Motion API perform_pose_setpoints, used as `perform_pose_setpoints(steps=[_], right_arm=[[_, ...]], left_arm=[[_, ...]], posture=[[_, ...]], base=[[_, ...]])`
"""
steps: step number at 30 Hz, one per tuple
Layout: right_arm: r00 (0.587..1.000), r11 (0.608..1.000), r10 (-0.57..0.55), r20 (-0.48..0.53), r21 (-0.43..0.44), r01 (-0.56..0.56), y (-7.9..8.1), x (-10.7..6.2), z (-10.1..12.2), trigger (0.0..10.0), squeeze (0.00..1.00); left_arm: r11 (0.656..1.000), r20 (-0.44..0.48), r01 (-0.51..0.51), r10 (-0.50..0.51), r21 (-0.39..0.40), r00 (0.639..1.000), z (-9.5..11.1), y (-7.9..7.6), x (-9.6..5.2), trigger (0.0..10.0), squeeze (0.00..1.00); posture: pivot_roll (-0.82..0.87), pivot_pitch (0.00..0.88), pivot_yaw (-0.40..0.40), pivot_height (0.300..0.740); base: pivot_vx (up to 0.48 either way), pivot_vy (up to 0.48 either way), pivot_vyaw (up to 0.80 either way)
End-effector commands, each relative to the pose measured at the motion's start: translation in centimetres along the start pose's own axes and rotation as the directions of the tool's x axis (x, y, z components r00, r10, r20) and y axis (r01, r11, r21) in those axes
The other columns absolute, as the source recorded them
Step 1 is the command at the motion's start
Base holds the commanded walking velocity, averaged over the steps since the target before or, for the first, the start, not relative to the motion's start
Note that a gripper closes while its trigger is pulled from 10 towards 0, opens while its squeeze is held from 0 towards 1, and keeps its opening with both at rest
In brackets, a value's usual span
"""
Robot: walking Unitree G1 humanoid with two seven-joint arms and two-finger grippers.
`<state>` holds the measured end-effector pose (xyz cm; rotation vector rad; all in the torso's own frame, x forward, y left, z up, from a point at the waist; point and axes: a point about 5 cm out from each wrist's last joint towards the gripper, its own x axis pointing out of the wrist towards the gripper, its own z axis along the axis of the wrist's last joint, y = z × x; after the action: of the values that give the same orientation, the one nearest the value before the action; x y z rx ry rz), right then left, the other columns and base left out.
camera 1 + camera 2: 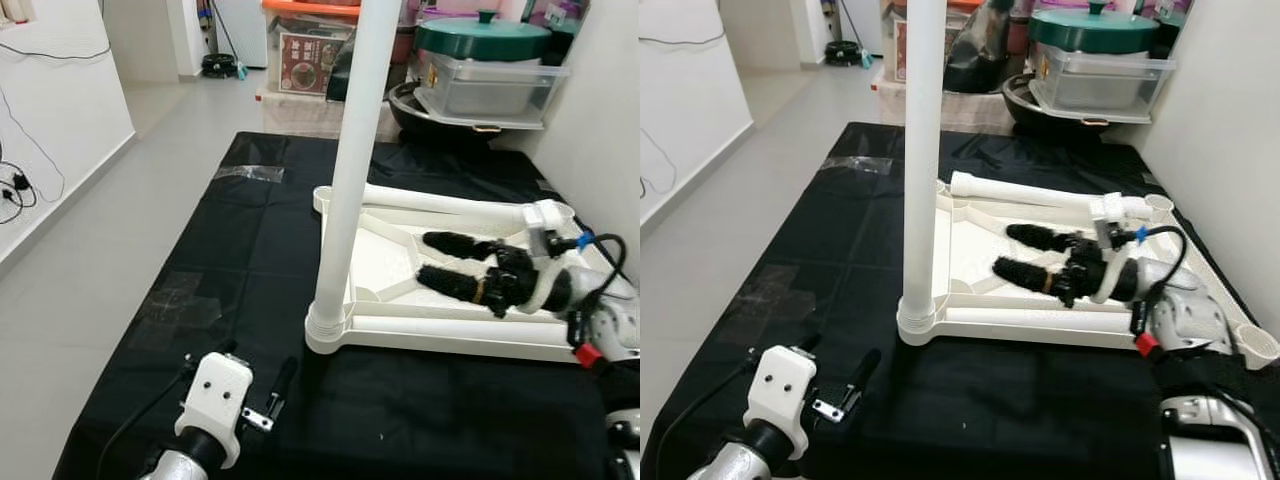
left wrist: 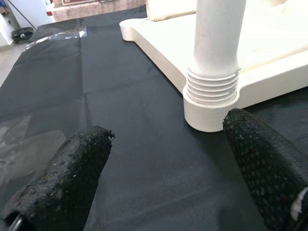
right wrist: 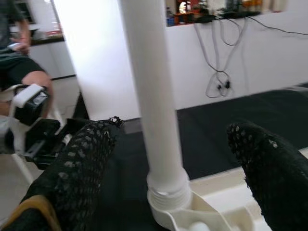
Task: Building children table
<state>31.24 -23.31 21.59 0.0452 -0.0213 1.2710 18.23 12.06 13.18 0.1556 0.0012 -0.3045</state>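
Black-fingered right gripper: spread wide, holding nothing, hovering over the upturned white tabletop and aimed at the upright leg. Left gripper: likewise open and empty, low over the black cloth near the tabletop's front corner. One leg stands screwed into the near corner socket; a second leg lies loose along the tabletop's far edge. Step in hand, as you may judge it: fitting legs. Your next move likely calls for closing on the upright leg and screwing it tighter into its socket.
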Motion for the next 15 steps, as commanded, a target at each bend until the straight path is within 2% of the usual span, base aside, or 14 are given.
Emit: perform_pose_setpoints(steps=[1,3,5,15], right_arm=[[0.999,0.999,0.048,-0.009,0.003,-0.048,0.3,1.3,-0.2,10.0,0.0],[0.998,0.998,0.064,-0.015,-0.005,-0.064,0.4,2.4,-0.3,10.0,0.0],[0.998,0.998,0.064,-0.015,-0.005,-0.064,0.4,2.4,-0.3,10.0,0.0],[0.999,0.999,0.037,-0.03,-0.019,-0.037,0.2,4.8,-0.7,10.0,0.0]], left_arm=[[1.0,0.007,0.018,-0.018,0.006,1.0,0.1,-0.3,0.0,10.0,0.0],[1.0,0.009,0.021,-0.021,0.008,1.0,0.1,-0.4,0.0,10.0,0.0],[1.0,0.009,0.021,-0.021,0.008,1.0,0.1,-0.4,0.0,10.0,0.0],[1.0,0.022,0.011,-0.011,0.02,1.0,0.2,-0.3,0.1,10.0,0.0]], posture=[[0.12,0.056,-0.043,0.74],[0.12,0.054,-0.043,0.74],[0.12,0.054,-0.043,0.74],[0.13,0.047,-0.049,0.74]], base=[[0.0,0.0,0.0],[0.0,0.0,0.0],[0.0,0.0,0.0],[0.0,0.0,0.0]])
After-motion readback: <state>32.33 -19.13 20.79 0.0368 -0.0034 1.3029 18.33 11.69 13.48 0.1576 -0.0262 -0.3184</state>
